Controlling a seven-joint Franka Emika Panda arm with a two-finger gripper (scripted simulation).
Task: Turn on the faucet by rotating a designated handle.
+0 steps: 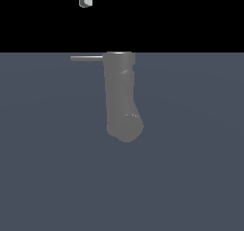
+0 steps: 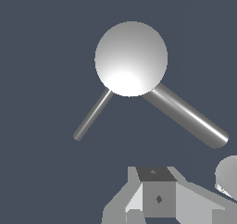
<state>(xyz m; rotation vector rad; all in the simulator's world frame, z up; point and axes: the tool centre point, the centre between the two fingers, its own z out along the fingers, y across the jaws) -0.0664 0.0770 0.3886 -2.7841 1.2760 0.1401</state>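
A flat, plain slate-blue floor (image 1: 190, 177) carried the scene, filling the lower part of the exterior view up to a straight edge against black. On it stood the faucet (image 1: 120, 96), a thick matte gray pipe with a flat top rim and a rounded, slightly bent end. The handle (image 1: 86, 58), a thin light-gray rod, stuck out sideways from the rim toward the exterior view's left, clear of the floor. In the wrist view the same floor (image 2: 37, 42) lay behind the faucet's round top (image 2: 131, 59), with the slim handle (image 2: 92, 114) branching from it.
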